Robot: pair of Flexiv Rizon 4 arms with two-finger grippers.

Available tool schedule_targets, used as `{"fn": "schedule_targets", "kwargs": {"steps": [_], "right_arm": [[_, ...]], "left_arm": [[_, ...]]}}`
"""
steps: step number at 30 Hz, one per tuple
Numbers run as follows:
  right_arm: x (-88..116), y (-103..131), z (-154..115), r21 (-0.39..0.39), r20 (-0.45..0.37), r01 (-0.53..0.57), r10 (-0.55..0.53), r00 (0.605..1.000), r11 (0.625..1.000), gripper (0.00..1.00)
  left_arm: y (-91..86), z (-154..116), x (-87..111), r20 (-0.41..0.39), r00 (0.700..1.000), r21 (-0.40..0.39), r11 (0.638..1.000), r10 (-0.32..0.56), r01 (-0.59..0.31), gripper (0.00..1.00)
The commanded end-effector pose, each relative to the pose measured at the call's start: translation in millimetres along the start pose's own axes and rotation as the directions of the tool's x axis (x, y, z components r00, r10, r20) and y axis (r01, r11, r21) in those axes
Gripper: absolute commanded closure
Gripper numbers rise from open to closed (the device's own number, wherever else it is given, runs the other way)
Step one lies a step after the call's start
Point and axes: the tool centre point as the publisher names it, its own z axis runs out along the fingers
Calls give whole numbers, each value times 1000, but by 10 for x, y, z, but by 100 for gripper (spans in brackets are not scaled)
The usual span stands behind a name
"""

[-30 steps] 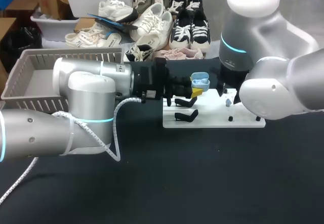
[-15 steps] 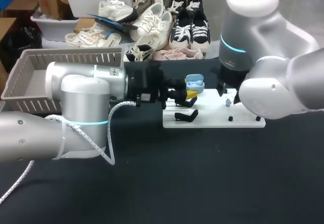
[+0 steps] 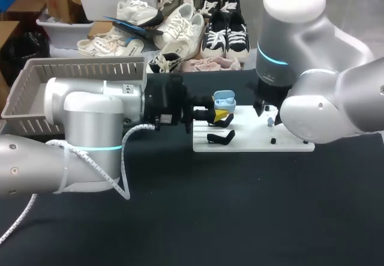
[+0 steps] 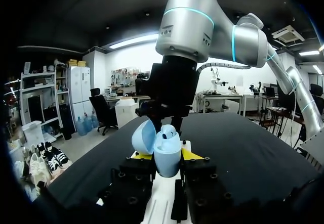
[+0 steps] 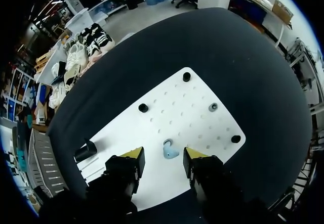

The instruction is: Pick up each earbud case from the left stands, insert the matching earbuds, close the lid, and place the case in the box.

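A light blue earbud case (image 3: 224,101) with its lid up is held above the white board's (image 3: 288,143) left end. My left gripper (image 3: 218,115) is shut on it. In the left wrist view the case (image 4: 166,154) sits upright between the yellow fingertips (image 4: 191,154), lid (image 4: 143,136) tipped back. My right gripper (image 3: 266,113) hangs over the board's middle. In the right wrist view my right gripper (image 5: 163,156) is open, and a small blue earbud (image 5: 170,150) lies on the board (image 5: 172,107) below the gap between its fingers.
Two black stands (image 3: 221,137) rise at the board's left end, one partly hidden by my left gripper. Small black pegs (image 5: 143,107) dot the board. A grey slatted basket (image 3: 36,89) stands at the far left. Dark tabletop (image 3: 240,206) stretches in front.
My left gripper has drawn back to the left with the blue case in it. My right arm has shifted only slightly over the board.
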Motion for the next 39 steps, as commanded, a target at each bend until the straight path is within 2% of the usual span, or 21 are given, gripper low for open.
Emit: {"fn": "schedule_targets", "kwargs": {"steps": [1, 10, 21, 33, 39], "right_arm": [[24, 15, 17, 4, 8, -3, 3, 1000, 1000, 53], [32, -11, 25, 18, 37, 8, -9, 999, 1000, 51], [36, -23, 68, 10, 27, -2, 2, 1000, 1000, 51], [4, -62, 105, 7, 14, -22, 22, 1000, 1000, 62], [6, -63, 115, 8, 10, -21, 21, 1000, 1000, 63]], "left_arm": [[-28, -7, 4, 6, 1000, -14, 1000, 2, -2, 100], [-28, -7, 4, 6, 1000, -14, 1000, 2, -2, 100], [-28, -7, 4, 6, 1000, -14, 1000, 2, -2, 100], [-28, -7, 4, 6, 1000, -14, 1000, 2, -2, 100], [-28, -7, 4, 6, 1000, -14, 1000, 2, -2, 100]]}}
